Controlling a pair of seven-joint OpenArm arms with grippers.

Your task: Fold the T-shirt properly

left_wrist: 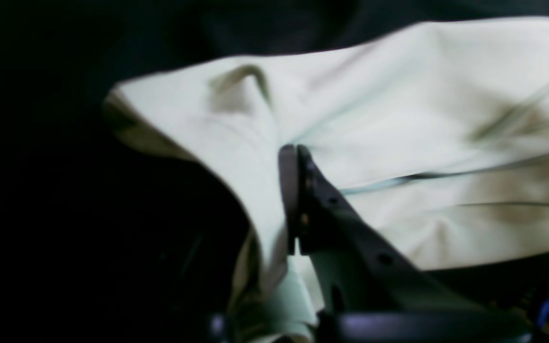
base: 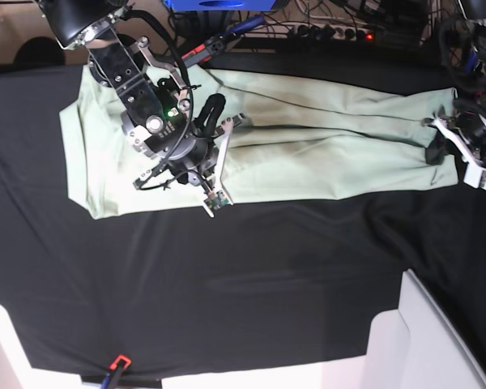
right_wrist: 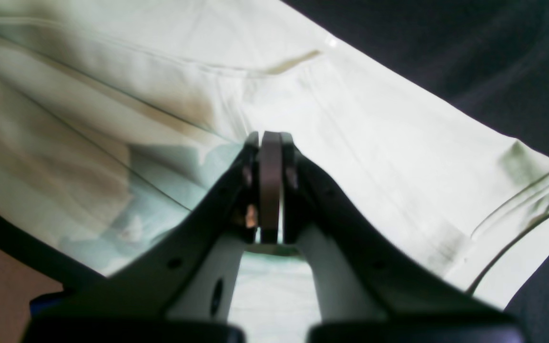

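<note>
Surface: we see a black cloth (base: 251, 284) covering the counter.
T-shirt (base: 324, 154): lies stretched along the far edge.
Right gripper (right_wrist: 270, 143): jaws closed, pinching the T-shirt.
Left gripper (left_wrist: 296, 157): pinching fabric at the right end.

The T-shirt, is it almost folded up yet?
Partly. The T-shirt already lies as a long narrow band on the black cloth, so the lengthwise fold looks done. Right now both pincers are pinching it: the right pincer is shut on the fabric toward one end, and the left pincer grips the other end. Still left: folding that long band across into a small, neat rectangle.
</note>
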